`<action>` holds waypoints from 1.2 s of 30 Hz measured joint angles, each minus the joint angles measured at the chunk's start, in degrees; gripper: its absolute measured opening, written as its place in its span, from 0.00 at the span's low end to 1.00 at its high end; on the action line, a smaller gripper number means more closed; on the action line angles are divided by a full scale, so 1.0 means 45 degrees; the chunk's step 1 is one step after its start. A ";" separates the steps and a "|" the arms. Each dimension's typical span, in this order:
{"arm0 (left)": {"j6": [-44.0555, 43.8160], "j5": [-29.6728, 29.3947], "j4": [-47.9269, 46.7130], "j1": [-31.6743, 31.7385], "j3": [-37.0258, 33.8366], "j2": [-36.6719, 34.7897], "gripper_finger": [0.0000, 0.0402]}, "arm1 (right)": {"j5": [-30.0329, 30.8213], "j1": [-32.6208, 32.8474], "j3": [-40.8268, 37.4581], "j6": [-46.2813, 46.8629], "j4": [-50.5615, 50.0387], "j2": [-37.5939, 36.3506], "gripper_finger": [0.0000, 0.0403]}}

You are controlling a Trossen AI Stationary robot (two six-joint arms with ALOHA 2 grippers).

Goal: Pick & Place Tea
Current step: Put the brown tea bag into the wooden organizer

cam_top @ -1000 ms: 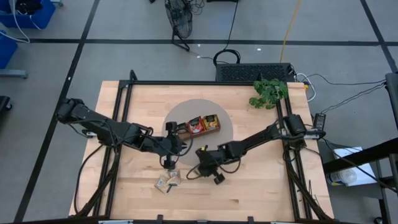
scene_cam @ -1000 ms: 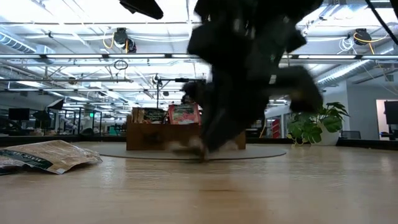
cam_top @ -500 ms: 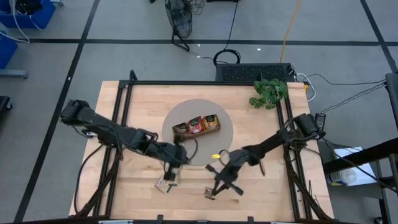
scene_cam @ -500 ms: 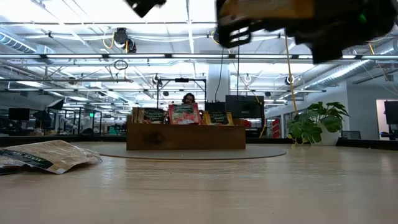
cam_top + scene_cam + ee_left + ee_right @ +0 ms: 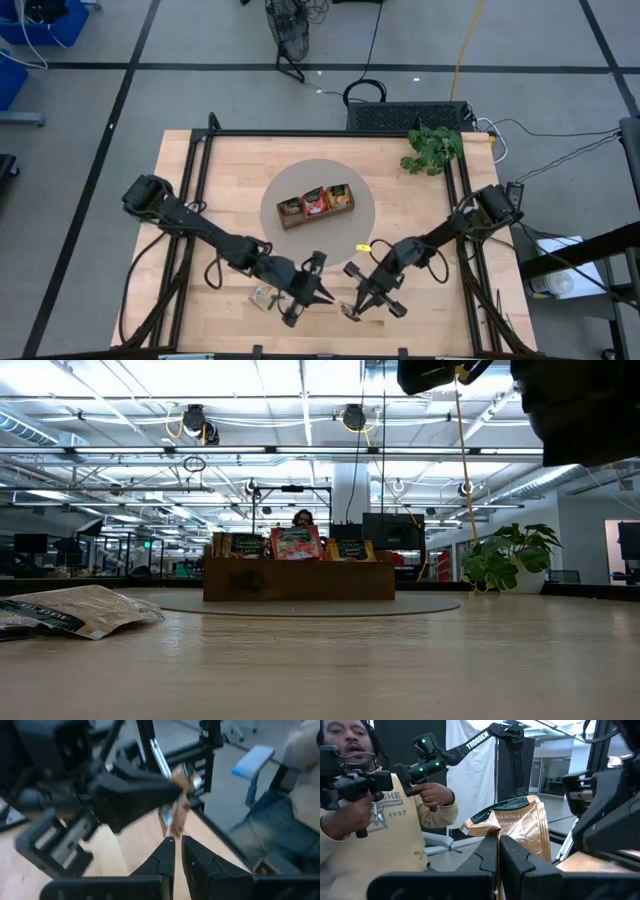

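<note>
Your right gripper (image 5: 497, 845) is clamped on a beige tea sachet (image 5: 512, 827), lifted above the wooden table (image 5: 430, 240) near its front edge. Your left gripper (image 5: 177, 847) has its fingers together, holding nothing, just beside the right one. More sachets (image 5: 75, 610) lie flat on the table behind your left gripper. The tray (image 5: 316, 203) with sorted tea sits on the round mat (image 5: 280, 185), well away from both. Beyond the table, a person (image 5: 375, 815) holds control handles.

The right gripper (image 5: 497, 845) pinches a beige tea sachet (image 5: 515, 827) — a person (image 5: 375, 815) behind holds handles.
</note>
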 joint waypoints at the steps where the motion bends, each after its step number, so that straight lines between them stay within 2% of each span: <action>1: -0.0025 0.0009 0.0253 -0.0002 0.0000 0.0000 0.10 | 0.0003 0.0025 0.0000 -0.0109 -0.0004 0.0000 0.00; 8: -0.0838 0.0014 0.0966 0.0000 0.0000 -0.0015 0.12 | 0.0007 -0.0087 0.0000 -0.0251 -0.0080 0.0000 0.00; 17: -0.0829 0.0033 0.1238 -0.0058 0.0005 0.0203 0.38 | 0.0051 -0.0097 0.0005 -0.0307 -0.0349 0.0000 0.00; 21: -0.1121 0.0566 0.1722 -0.0029 0.0024 0.0558 0.45 | 0.0350 -0.0105 0.0015 -0.0408 -0.0464 0.0000 0.00; 26: -0.1111 0.0675 0.1957 -0.0024 0.0024 0.0807 0.46 | 0.0309 -0.0160 0.0015 -0.0557 -0.0682 0.0000 0.00; 36: -0.1646 0.0908 0.1961 0.0004 0.0024 0.0782 0.38 | 0.0316 -0.0155 0.0015 -0.1124 -0.1217 0.0000 0.00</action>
